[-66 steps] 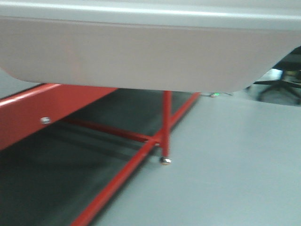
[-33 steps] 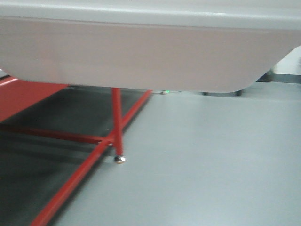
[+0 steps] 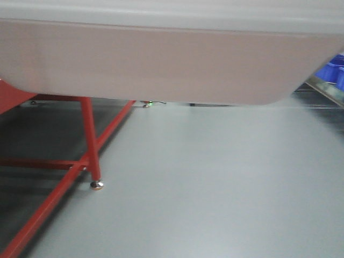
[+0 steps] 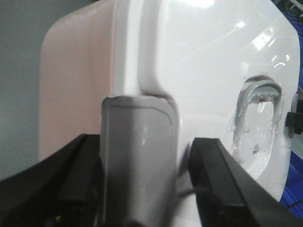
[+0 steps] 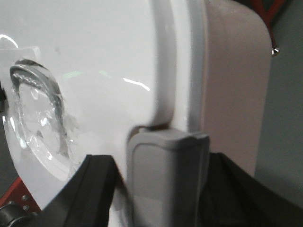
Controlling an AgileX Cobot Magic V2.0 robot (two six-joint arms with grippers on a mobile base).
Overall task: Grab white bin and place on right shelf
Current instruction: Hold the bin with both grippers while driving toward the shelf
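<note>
The white bin (image 3: pixel 161 64), a large pale pinkish-white translucent plastic tub with rounded lower corners, fills the whole top of the front view. Its underside is clear of the smooth grey floor (image 3: pixel 226 183). It hangs between the two arms, one at each short end.

In the left wrist view its glossy white lid (image 4: pixel 213 47) faces the camera, and a clear arched handle (image 4: pixel 258 118) sits in the lid's recess. A grey rounded plastic latch (image 4: pixel 137 156) folds over the lid's edge. The left gripper (image 4: pixel 144 146) is clamped on this latch, with one black finger (image 4: pixel 80 170) pressed on each side.

The right wrist view shows the same at the other end. The right gripper (image 5: pixel 161 165) is closed against the matching grey latch there, and its dark fingers (image 5: pixel 94 184) flank the clip tightly.

Below and left of the bin in the front view stands a red-painted metal rack (image 3: pixel 88 134). Its thin upright leg ends in a shiny round foot (image 3: pixel 97 185) on the floor. At the far right edge, just past the bin's corner, blurred blue plastic crates (image 3: pixel 333 70) show well behind the bin.
</note>
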